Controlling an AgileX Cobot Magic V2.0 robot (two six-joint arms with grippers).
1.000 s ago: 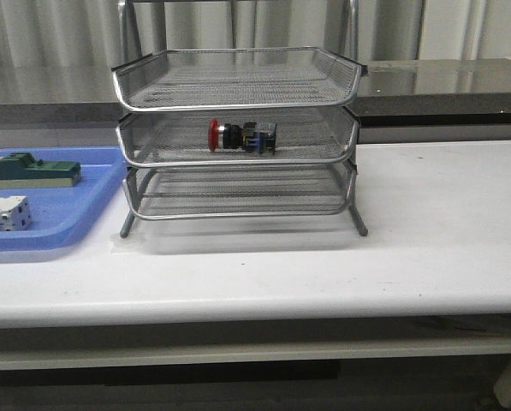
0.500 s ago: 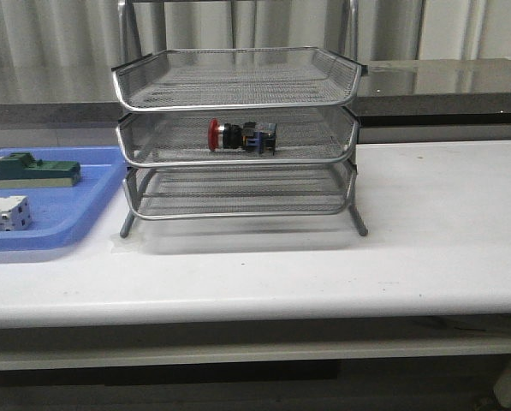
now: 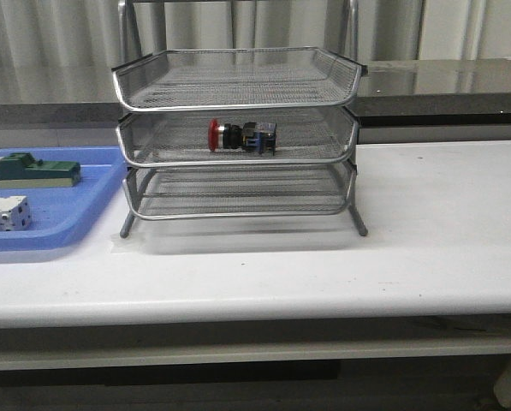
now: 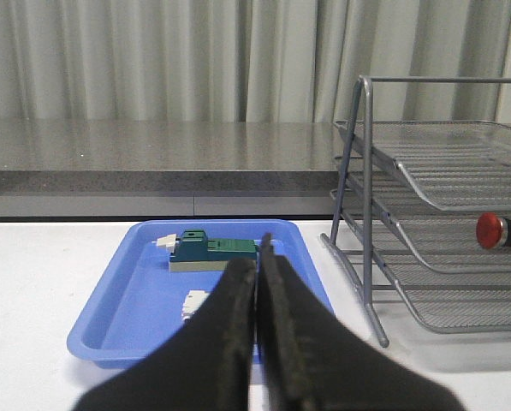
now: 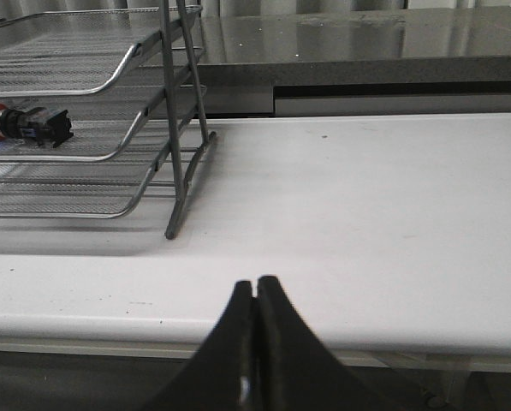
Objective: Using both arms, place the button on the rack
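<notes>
The button (image 3: 240, 136), red head to the left, lies on its side in the middle tier of the silver wire rack (image 3: 238, 90). It also shows in the left wrist view (image 4: 493, 229) and the right wrist view (image 5: 24, 124). Neither arm appears in the front view. My left gripper (image 4: 257, 257) is shut and empty, held back from the rack (image 4: 443, 163) over the table's near left. My right gripper (image 5: 255, 287) is shut and empty, near the table's front edge, well away from the rack (image 5: 84, 77).
A blue plastic tray (image 3: 84, 214) stands left of the rack and holds a green block (image 3: 34, 169) and a white block (image 3: 2, 213). The tray (image 4: 135, 308) shows in the left wrist view. A grey counter (image 3: 443, 81) runs behind the white table (image 3: 409, 240).
</notes>
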